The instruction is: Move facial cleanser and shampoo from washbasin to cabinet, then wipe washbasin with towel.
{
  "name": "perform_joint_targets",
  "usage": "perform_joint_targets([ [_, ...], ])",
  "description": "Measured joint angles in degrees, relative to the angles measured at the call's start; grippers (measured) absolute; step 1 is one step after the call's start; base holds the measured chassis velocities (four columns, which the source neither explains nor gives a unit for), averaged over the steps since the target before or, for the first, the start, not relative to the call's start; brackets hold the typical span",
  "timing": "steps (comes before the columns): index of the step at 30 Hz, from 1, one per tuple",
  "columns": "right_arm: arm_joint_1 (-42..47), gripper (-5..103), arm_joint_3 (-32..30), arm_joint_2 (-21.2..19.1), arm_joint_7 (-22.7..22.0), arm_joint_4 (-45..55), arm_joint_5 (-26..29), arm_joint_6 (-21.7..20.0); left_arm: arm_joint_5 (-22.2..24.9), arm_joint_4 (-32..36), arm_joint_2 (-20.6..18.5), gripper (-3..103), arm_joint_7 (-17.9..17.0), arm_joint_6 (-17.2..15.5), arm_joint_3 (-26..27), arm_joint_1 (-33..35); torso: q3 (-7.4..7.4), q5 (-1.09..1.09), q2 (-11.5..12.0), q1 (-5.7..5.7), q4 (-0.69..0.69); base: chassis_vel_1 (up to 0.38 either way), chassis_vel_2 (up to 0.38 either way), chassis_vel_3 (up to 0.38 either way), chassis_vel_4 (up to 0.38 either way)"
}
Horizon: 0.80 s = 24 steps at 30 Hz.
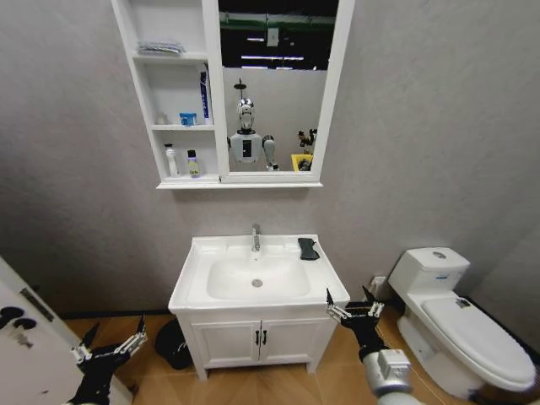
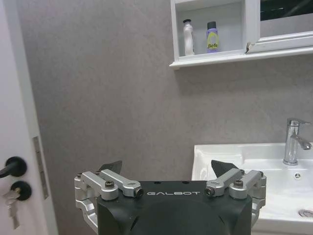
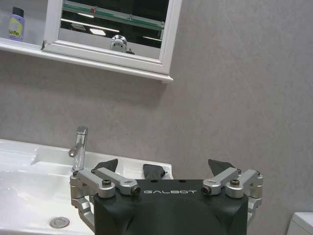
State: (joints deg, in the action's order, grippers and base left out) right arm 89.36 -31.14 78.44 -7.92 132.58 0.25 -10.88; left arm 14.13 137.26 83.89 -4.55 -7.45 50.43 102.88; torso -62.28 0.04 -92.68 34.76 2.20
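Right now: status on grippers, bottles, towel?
Left gripper and right gripper open, empty, low beside the washbasin. White bottle and lilac bottle on cabinet bottom shelf. Towel untouched on basin rim.

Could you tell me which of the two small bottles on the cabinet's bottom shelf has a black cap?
The pale lilac bottle; the slim white bottle beside it is black-topped too.

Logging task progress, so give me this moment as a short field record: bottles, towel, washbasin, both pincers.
white bottle: upright on the cabinet's bottom shelf
lilac bottle: same shelf, beside the white one
towel: folded on the washbasin rim, behind the bowl near the tap
left pincer: open, empty, low beside the vanity
right pincer: open, empty, by the washbasin's front corner
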Motion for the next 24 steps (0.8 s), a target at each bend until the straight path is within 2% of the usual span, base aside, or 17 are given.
perform_joint_targets([
  [4,0.19,100,0.30,-0.13,0.63,-0.19,-0.01,0.30,0.00,-0.01,-0.01,100,0.00,0.00,0.01,0.01,0.01,-0.09,0.00,0.00,-0.01,0.359,-0.386,-0.375,0.352],
  [5,0.24,100,0.30,-0.21,0.72,-0.31,-0.01,0.46,0.00,0.00,0.00,100,0.00,0.00,0.00,0.00,0.00,0.01,-0.01,-0.01,0.00,0.391,-0.322,-0.382,0.378],
  [6,0.24,100,0.30,-0.21,0.72,-0.31,-0.01,0.46,0.00,0.00,0.00,100,0.00,0.00,0.00,0.00,0.00,0.01,-0.01,-0.01,0.00,0.391,-0.322,-0.382,0.378],
  [8,0.39,100,0.54,-0.24,1.06,-0.74,-0.01,0.98,0.00,0.00,-0.01,100,0.00,0.00,0.00,0.00,0.00,-0.12,-0.01,0.00,0.00,0.374,-0.378,-0.346,0.376],
  [11,0.44,100,0.73,-0.27,1.30,-1.08,-0.01,1.21,0.00,0.01,0.00,100,0.00,0.00,0.01,0.01,0.00,0.04,-0.01,0.00,0.00,0.369,-0.343,-0.349,0.338],
  [14,0.43,100,0.92,-0.30,1.53,-1.37,-0.02,1.41,0.00,0.00,-0.01,100,0.00,0.00,0.01,0.00,0.00,-0.11,0.00,0.01,0.00,0.361,-0.332,-0.324,0.346],
  [15,0.40,100,0.94,-0.32,1.59,-1.56,-0.01,1.47,0.00,0.01,0.00,100,0.00,0.00,0.00,0.01,0.00,-0.01,0.00,0.01,-0.01,0.384,-0.327,-0.335,0.363],
  [17,0.39,100,0.95,-0.34,1.86,-1.79,-0.02,1.57,0.00,0.01,0.00,100,0.00,0.00,0.01,0.01,0.00,0.01,0.00,0.00,-0.01,0.384,-0.352,-0.341,0.356],
  [18,0.40,100,0.89,-0.35,2.32,-1.97,-0.02,1.76,0.00,0.00,-0.01,100,0.00,0.00,0.00,0.01,0.00,-0.14,-0.01,0.00,0.00,0.338,-0.376,-0.335,0.346],
  [23,0.30,100,0.48,-0.37,4.99,-2.97,-0.60,3.10,0.00,0.01,-0.01,100,0.01,0.00,0.01,0.01,0.00,0.04,0.00,0.01,0.00,0.345,-0.334,-0.346,0.349],
  [24,-0.08,100,0.52,-0.22,5.28,-3.65,-0.75,4.53,0.00,-0.01,0.00,100,0.00,-0.01,0.00,0.01,0.00,-0.14,0.00,0.00,0.00,0.312,-0.351,-0.329,0.348],
])
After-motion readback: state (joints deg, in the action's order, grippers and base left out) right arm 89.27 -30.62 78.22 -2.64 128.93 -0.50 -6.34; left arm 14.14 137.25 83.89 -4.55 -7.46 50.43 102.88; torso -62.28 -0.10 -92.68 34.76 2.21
